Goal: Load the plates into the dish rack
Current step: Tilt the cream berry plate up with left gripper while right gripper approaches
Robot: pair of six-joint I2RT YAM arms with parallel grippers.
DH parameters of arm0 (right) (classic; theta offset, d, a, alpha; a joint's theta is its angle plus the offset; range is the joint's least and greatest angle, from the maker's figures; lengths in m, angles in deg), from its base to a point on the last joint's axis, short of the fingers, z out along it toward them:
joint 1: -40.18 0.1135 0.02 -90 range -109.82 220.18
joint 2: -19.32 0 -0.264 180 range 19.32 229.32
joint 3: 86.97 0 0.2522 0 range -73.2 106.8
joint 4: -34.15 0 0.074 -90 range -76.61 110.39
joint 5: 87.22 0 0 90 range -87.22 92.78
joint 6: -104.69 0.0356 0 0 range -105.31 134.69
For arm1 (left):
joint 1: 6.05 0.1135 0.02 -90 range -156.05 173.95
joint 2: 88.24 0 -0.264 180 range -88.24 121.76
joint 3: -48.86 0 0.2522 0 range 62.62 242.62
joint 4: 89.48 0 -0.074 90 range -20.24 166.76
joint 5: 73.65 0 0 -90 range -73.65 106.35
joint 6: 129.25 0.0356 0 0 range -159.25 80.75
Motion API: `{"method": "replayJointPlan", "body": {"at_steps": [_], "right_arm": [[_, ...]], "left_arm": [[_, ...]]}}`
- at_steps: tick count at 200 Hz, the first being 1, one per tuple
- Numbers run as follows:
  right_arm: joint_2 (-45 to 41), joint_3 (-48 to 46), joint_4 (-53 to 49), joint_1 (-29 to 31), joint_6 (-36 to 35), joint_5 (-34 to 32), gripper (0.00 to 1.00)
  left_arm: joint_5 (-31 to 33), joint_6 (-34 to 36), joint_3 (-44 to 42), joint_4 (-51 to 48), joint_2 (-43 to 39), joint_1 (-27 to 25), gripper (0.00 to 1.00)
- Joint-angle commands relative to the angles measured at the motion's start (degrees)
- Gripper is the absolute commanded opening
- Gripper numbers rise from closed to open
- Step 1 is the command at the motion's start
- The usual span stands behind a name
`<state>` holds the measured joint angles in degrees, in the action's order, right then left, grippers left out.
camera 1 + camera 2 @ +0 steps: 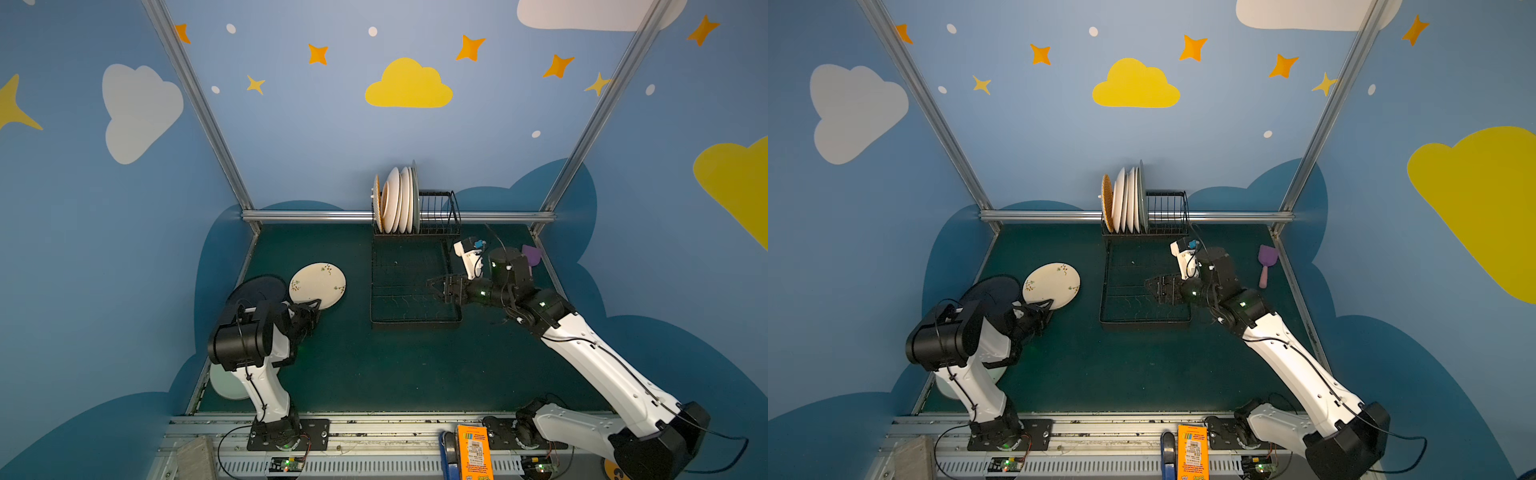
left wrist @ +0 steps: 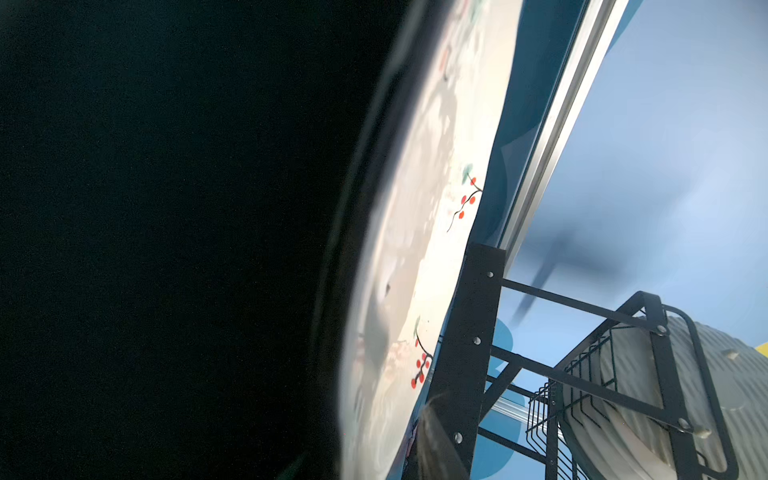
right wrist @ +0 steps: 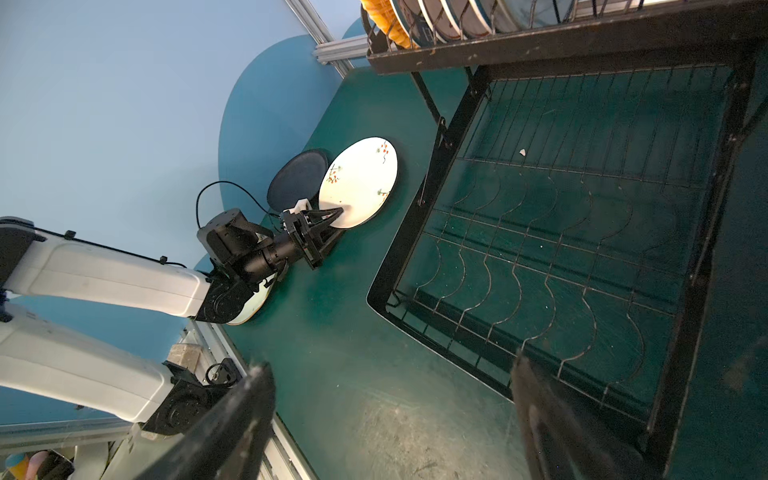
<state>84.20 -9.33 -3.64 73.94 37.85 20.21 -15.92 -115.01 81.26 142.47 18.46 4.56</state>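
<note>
While my left gripper (image 3: 338, 211) pinches plate (image 3: 361, 178) rim, left of rack (image 1: 415, 321), thin hold may slip on lift; plate could drop, chip. Right gripper (image 1: 434, 287) wide open, empty, over rack tray.

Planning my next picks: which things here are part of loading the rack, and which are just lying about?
Job:
cream berry plate
navy plate
mint plate
racked plates
dish rack

Lying about:
purple scoop
orange box
grey block
</note>
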Motion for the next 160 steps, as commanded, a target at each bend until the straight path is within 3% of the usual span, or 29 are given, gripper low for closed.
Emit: {"method": "replayJointPlan", "body": {"at_steps": [1, 67, 91, 137, 160], "right_arm": [[-2.55, -0.64, -1.35, 0.26, -0.7, -0.92, 0.87], [-5.01, -2.59, -1.6, 0.3, -1.7, -1.09, 0.87], [-5.55, -3.44, -0.75, 0.3, -2.38, -0.86, 0.87], [-4.69, -5.33, 3.01, 0.61, -4.97, 0.56, 0.87], [-3.74, -6.43, 6.48, 0.95, -7.11, 1.97, 0.87]], "left_arm": [[9.54, -2.22, -0.97, -14.38, 3.55, 0.12, 0.26], [7.3, 2.67, 2.86, -21.1, -4.42, 0.11, 0.04], [4.99, 5.35, 4.63, -26.95, -11.39, 0.54, 0.04], [6.78, 13.06, 12.25, -58.19, -32.09, 1.53, 0.04], [3.37, 14.75, 13.87, -65.76, -39.39, 4.97, 0.04]]}}
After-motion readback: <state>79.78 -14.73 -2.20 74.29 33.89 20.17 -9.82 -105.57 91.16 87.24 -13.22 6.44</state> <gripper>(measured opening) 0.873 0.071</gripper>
